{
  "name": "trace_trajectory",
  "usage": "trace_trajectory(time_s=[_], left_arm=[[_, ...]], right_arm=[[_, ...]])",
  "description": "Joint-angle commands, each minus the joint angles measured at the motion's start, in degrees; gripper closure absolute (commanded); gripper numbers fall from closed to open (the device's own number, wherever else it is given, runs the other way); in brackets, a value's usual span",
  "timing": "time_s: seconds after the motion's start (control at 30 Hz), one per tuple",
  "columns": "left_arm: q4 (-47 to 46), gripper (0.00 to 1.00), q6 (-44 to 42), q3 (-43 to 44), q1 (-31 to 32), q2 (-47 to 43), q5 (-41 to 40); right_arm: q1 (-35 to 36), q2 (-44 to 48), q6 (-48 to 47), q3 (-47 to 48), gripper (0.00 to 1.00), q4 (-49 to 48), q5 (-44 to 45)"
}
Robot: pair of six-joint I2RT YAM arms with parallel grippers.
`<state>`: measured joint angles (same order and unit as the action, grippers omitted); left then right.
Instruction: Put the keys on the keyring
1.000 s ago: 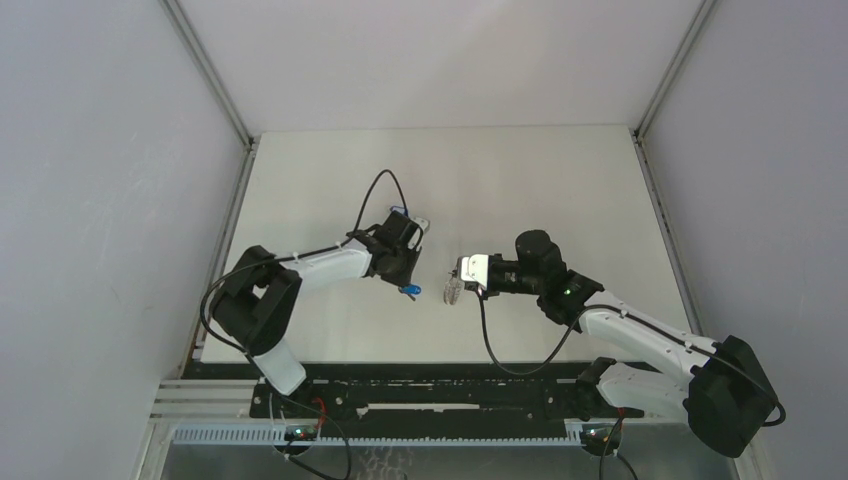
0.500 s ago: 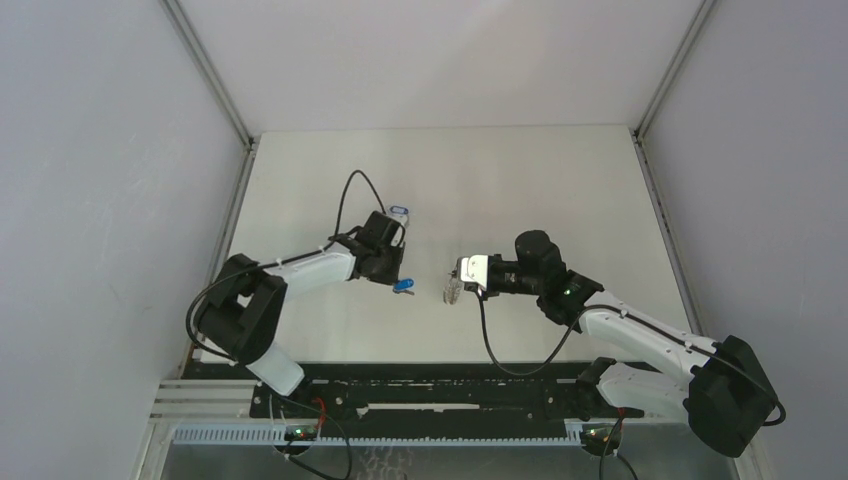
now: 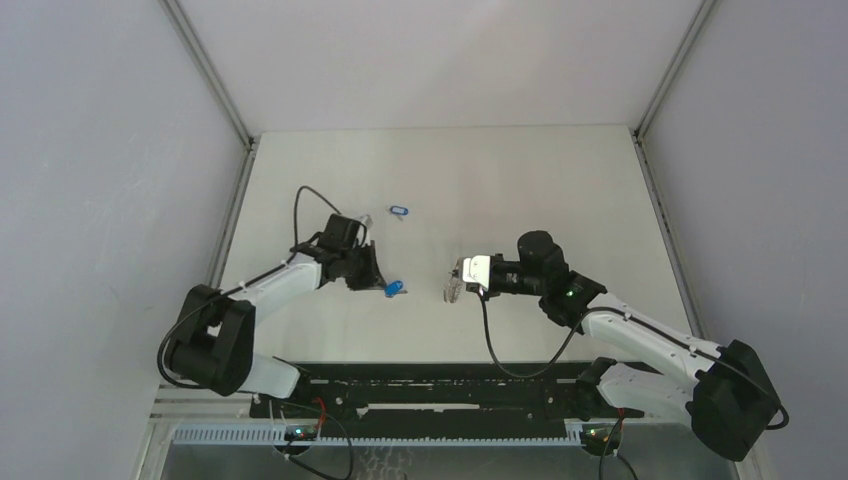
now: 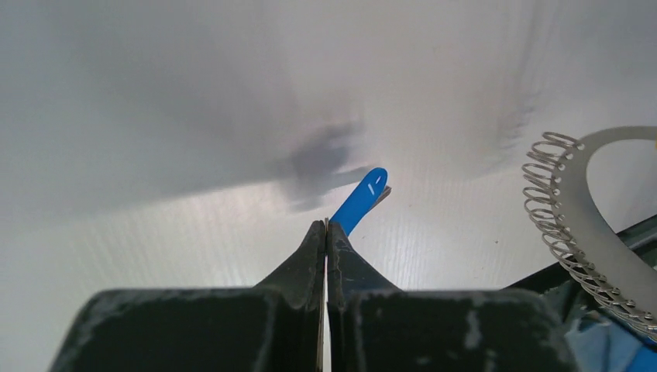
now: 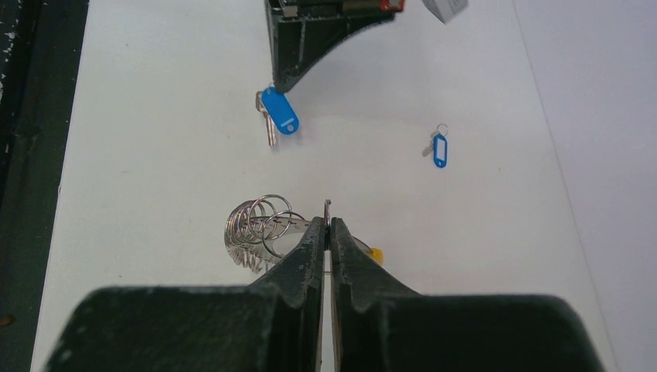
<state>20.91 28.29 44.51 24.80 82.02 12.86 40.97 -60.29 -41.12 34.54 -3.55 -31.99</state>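
One key with a blue tag (image 4: 361,198) sticks out past the tips of my left gripper (image 4: 326,223), which is shut on it, a thin metal sliver showing between the jaws. The top view shows this key (image 3: 393,288) held just above the table, left of centre. The second key (image 3: 399,211) lies flat on the table farther back, also visible as a small blue tag (image 5: 438,149) in the right wrist view. My right gripper (image 5: 328,221) is shut on the keyring (image 5: 256,225), a silvery loop carrying several small rings and a yellow piece (image 5: 375,254). It faces the left gripper (image 3: 380,282).
The white table (image 3: 560,200) is walled by grey panels left, right and behind. A black rail (image 3: 430,385) with the arm bases runs along the near edge. A black cable (image 3: 300,205) loops above the left wrist.
My left gripper has shut on the key and drawn back to the left with it. That uncovered the second key at the back. The right arm has stayed still.
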Motion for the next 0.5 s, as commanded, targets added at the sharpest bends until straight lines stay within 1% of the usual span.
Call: trace_trajectory(time_s=[0.0, 0.13, 0.2, 0.27, 0.33, 0.4, 0.47], left_arm=[[-3.7, 1.00, 13.7, -6.6, -3.7, -6.0, 4.8], [-5.7, 1.00, 27.9, -11.7, -3.6, -10.2, -0.1], [-9.4, 1.00, 36.7, -15.4, -3.1, -12.8, -1.7], [-12.4, 1.00, 43.6, -18.6, -2.5, -15.5, -3.9], [-14.4, 1.00, 48.1, -20.5, -2.3, -16.6, -6.4], [-14.4, 1.00, 51.5, -21.2, -2.2, -16.4, -8.9], [-16.4, 1.00, 54.6, -21.9, -2.1, -14.8, -8.9]], right_arm=[[0.5, 1.8, -0.2, 0.4, 1.00, -1.8, -0.5], [0.5, 1.6, -0.2, 0.4, 1.00, -1.9, -0.6], [0.5, 1.6, -0.1, 0.3, 1.00, -1.9, -0.7], [0.6, 1.5, -0.1, 0.4, 1.00, -2.0, -0.8], [0.6, 1.5, -0.1, 0.3, 1.00, -1.9, -0.8], [0.6, 1.5, -0.1, 0.3, 1.00, -1.9, -0.8], [0.7, 1.5, -0.1, 0.3, 1.00, -1.9, -0.7]])
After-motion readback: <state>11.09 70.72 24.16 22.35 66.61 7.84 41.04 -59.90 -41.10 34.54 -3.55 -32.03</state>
